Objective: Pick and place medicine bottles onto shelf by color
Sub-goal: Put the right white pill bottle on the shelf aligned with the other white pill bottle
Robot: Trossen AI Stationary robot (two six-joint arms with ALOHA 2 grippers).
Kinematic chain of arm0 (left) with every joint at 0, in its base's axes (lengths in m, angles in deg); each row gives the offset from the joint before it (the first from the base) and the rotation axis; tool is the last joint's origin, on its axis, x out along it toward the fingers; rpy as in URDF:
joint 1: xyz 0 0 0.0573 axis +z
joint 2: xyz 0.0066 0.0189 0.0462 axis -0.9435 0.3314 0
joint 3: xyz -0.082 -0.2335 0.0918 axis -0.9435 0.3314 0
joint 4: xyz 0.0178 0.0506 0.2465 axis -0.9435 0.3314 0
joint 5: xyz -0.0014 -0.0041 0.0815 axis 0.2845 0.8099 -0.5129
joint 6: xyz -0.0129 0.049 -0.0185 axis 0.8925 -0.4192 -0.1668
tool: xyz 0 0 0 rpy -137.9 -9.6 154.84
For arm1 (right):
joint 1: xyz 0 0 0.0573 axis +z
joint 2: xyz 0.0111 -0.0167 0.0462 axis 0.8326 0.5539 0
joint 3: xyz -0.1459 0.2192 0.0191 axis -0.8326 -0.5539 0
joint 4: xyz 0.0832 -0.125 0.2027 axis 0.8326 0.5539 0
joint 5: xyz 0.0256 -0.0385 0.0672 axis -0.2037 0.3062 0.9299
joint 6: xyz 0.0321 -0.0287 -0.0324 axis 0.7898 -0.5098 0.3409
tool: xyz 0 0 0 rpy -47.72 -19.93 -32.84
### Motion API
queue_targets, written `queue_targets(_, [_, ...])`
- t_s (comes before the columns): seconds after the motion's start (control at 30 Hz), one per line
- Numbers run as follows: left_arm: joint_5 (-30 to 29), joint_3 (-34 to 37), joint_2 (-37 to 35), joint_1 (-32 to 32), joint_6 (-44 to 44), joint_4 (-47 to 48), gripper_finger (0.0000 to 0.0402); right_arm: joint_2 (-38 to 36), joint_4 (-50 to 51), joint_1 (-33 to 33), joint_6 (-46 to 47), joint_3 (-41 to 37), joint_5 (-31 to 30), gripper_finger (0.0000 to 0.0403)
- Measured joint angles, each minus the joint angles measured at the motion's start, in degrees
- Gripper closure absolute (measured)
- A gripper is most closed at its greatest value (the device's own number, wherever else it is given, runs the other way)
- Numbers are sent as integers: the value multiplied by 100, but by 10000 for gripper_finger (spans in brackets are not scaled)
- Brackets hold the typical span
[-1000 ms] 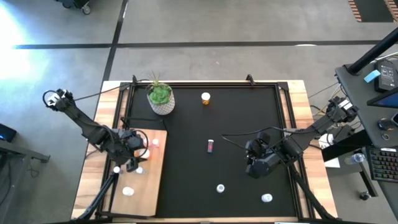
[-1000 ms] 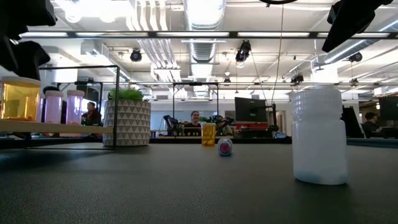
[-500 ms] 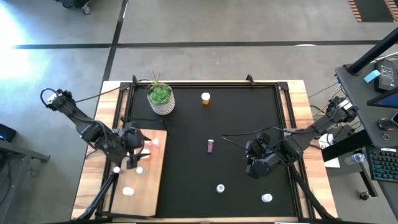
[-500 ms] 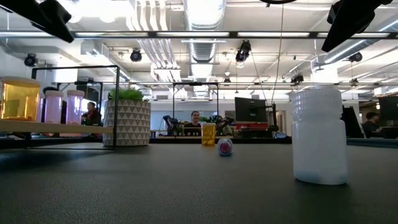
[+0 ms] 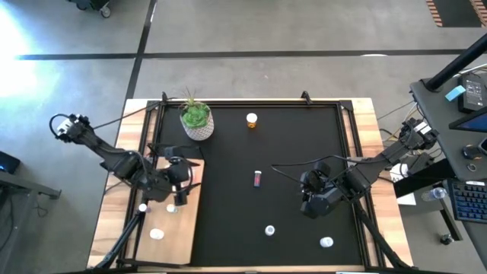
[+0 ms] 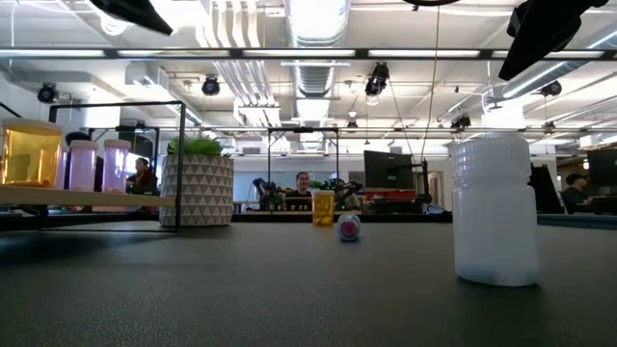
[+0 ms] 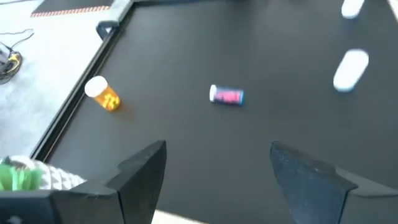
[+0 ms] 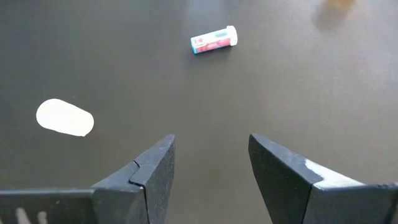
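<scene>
My left gripper [image 5: 183, 178] hangs open over the right edge of the light-wood shelf [image 5: 181, 236] and holds nothing. Small white-capped bottles [image 5: 142, 207] stand on the shelf. In the low view an orange bottle [image 6: 31, 154] and two pink ones [image 6: 83, 164] show there. On the black mat an orange bottle [image 5: 251, 119] stands at the far side. A pink bottle [image 5: 258, 178] lies on its side at the middle. Two white bottles [image 5: 269, 230] [image 5: 326, 243] stand near the front. My right gripper [image 5: 312, 202] waits open above the mat's right half.
A white patterned pot with a green plant [image 5: 196, 122] stands at the mat's far left, just beyond the shelf. A thin black frame [image 5: 251, 101] runs around the mat. People sit in the room behind the table [image 6: 305, 183].
My left gripper has risen from the shelf and gone toward the table's right, out to the shelf's edge by the mat, rolling as it went. Its fingers stayed open. In the low view it has climbed almost out of the picture. The bottles have not moved.
</scene>
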Motion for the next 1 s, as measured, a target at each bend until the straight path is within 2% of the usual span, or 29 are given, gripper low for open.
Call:
queue_targets(0.23, [-105,-466,469,217,8,-852,132,0,-4,-1,0,0,-1,209])
queue_targets(0.4, [-111,-534,756,295,1,-1797,132,0,-109,-63,-213,0,1,209])
queue_targets(0.57, [-148,-535,978,390,-7,-2609,132,0,-806,-63,307,0,-15,209])
queue_targets(0.73, [-307,-535,1104,392,-5,-3071,132,35,-2025,-106,109,0,-140,209])
queue_targets(0.8, [-335,-534,1123,392,0,-3119,132,39,-2391,-111,82,2,279,209])
queue_targets(0.9, [-364,-534,1107,392,40,-3126,132,38,-2523,-123,179,2,1444,209])
queue_targets(1.0, [-400,-534,1071,392,21,-3120,132,48,-2368,-57,1102,2,1764,209])
